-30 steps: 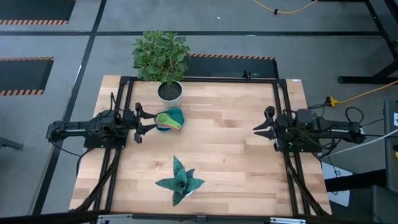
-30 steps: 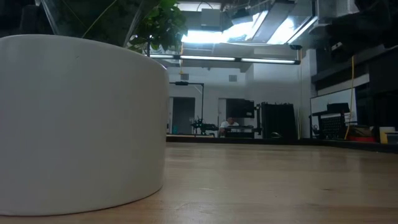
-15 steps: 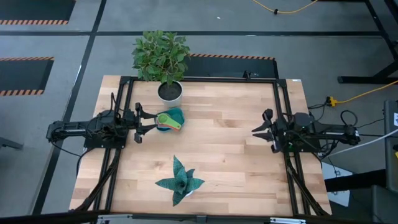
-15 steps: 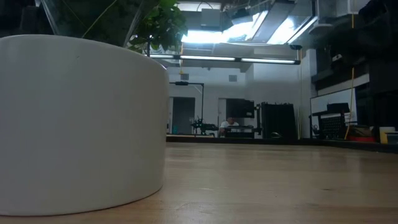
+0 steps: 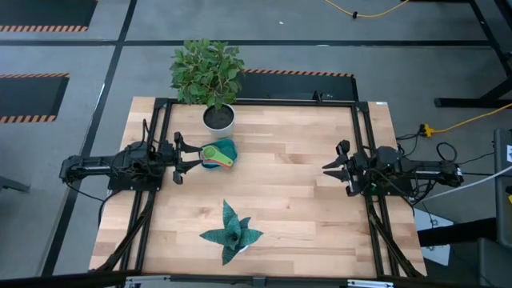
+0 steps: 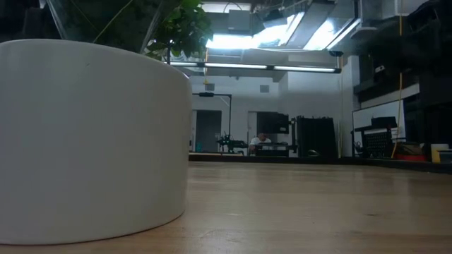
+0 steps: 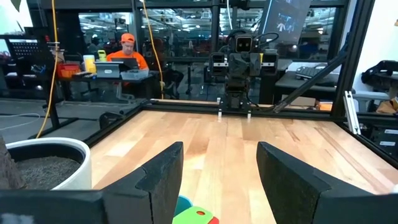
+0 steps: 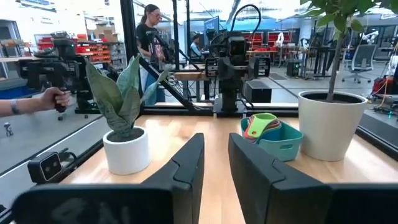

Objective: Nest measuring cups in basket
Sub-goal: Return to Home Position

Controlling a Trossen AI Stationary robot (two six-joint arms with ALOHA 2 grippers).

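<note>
The right gripper, at the table's right edge, has been shifted a shade toward the middle, its fingers slightly parted and empty. The left gripper is left unmoved just beside the teal basket, fingers spread on nothing. Only parking is judged to remain. The nested measuring cups are seated in the basket, green uppermost. Their long axis is laid diagonally, handles toward the table's middle and the snake plant.

I count 1 basket with 1 stack of measuring cups inside, 3 colours showing, the rest hidden. 2 potted plants: leafy plant just beside the basket, spiky plant well apart. 2 grippers: left gripper, right gripper.
</note>
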